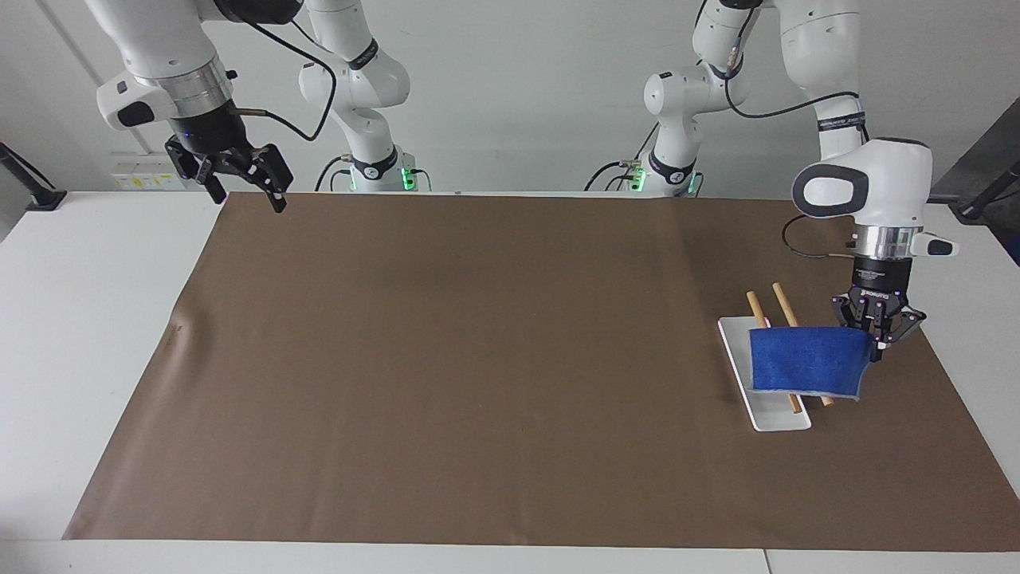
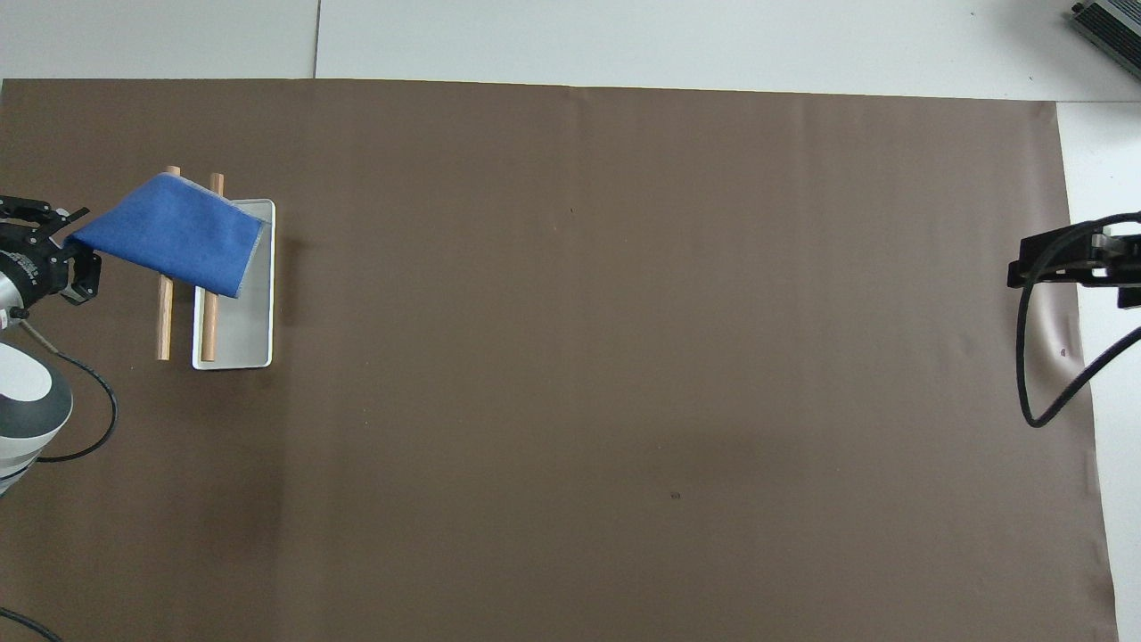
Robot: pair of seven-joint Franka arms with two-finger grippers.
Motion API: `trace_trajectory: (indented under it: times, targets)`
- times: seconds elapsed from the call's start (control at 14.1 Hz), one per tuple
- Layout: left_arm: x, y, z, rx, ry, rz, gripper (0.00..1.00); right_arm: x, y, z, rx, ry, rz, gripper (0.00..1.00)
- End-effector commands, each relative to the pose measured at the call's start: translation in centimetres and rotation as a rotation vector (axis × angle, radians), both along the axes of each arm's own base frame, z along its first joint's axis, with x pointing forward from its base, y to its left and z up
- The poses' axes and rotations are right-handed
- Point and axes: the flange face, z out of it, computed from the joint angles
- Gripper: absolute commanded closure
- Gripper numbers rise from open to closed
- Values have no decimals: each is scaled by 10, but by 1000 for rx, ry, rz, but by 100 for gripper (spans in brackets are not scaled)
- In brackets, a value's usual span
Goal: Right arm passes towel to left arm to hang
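The blue towel (image 1: pixel 805 359) lies draped across two wooden rods (image 1: pixel 785 307) above a white tray (image 1: pixel 777 418), at the left arm's end of the table. My left gripper (image 1: pixel 876 339) is opening on the towel's corner, just off the rods, over the mat beside the tray. In the overhead view the towel (image 2: pixel 174 232) stretches from the left gripper (image 2: pixel 49 254) over both rods (image 2: pixel 163 312). My right gripper (image 1: pixel 239 171) is open and empty, raised high over the mat's edge at the right arm's end; it also shows in the overhead view (image 2: pixel 1061 263).
A brown mat (image 1: pixel 494 359) covers most of the white table (image 1: pixel 88 319). The tray (image 2: pixel 236 339) stands on the mat, one rod over it and one beside it. A black cable (image 2: pixel 1034 374) hangs from the right wrist.
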Motion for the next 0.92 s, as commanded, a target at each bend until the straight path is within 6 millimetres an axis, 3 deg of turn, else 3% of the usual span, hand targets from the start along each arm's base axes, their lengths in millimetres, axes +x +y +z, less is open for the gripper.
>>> trace_trajectory:
  times: [0.0,0.14,0.49,0.85]
  targets:
    - [-10,2,2,-8,-7,21,42,-12,-4,-17,0,2,-14,0]
    - [-12,17,3,-3,-7,38,1,-12,-1,-15,0,-1,-5,0]
    - [-10,33,7,177,-14,-143,0,-13,1,-16,0,4,2,0]
    - [7,5,23,484,-52,-522,0,-13,2,-16,0,4,5,0]
